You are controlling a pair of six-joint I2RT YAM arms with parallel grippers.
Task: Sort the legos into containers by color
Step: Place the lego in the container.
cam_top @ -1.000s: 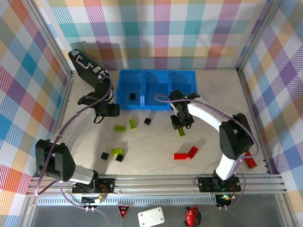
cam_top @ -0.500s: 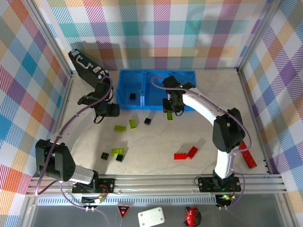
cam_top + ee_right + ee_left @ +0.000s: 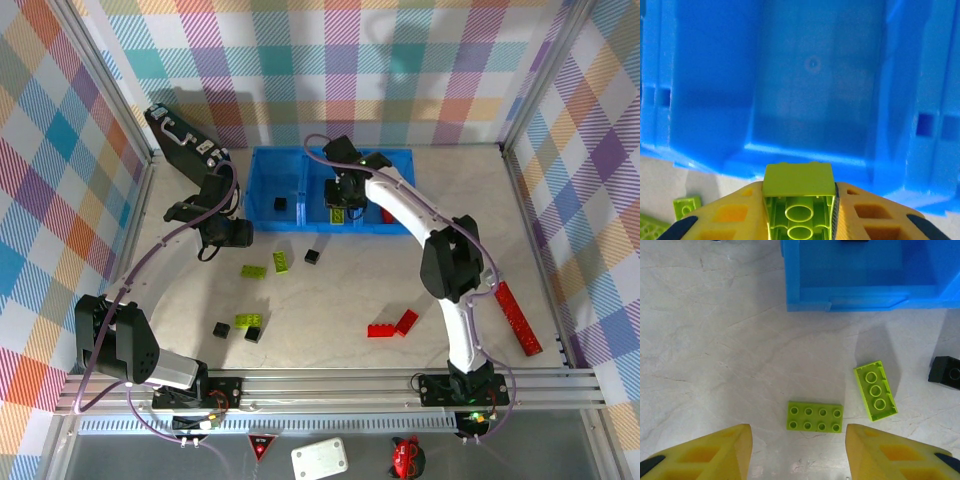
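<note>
Your right gripper is clamped on a lime green studded plastic brick, over the middle compartment of the bright blue plastic tray. Your left gripper hangs part-open and empty above a flat lime green eight-stud brick on the bench.

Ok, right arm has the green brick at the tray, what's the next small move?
Probably nudge the right gripper forward past the near wall, then open: the lime brick is clamped between its fingers, and the middle compartment lies just ahead.
</note>
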